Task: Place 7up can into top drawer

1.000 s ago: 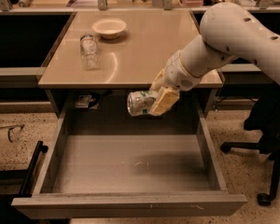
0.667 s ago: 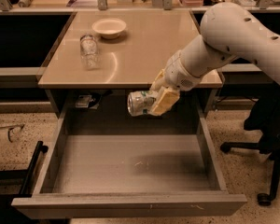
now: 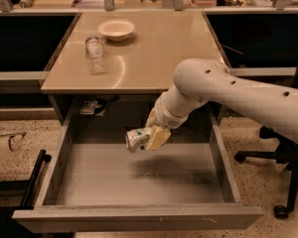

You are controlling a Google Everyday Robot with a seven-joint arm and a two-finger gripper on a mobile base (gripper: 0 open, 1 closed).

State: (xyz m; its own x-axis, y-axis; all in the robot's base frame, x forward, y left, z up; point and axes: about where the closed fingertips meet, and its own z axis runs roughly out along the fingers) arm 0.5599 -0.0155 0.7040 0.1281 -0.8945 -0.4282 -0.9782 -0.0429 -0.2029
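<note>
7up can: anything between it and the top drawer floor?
Nothing visible. The end effector holds the 7up can over the open top drawer; glass jar and bowl sit on the tabletop, off the path.

High front view down on table (image 3: 154,48) and top drawer (image 3: 139,218), claw (image 3: 146,139) with 7up can (image 3: 135,139) over it

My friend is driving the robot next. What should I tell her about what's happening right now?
Gripper: shut on the 7up can, hanging over the open top drawer.
7up can: held on its side in the air above the drawer floor, not touching it.
Top drawer: pulled out, below the table.
Done: can grasped and over the drawer.
Left: probably lower it, open the gripper, lift the arm out.
Leave alone: the glass jar and bowl on the table.
</note>
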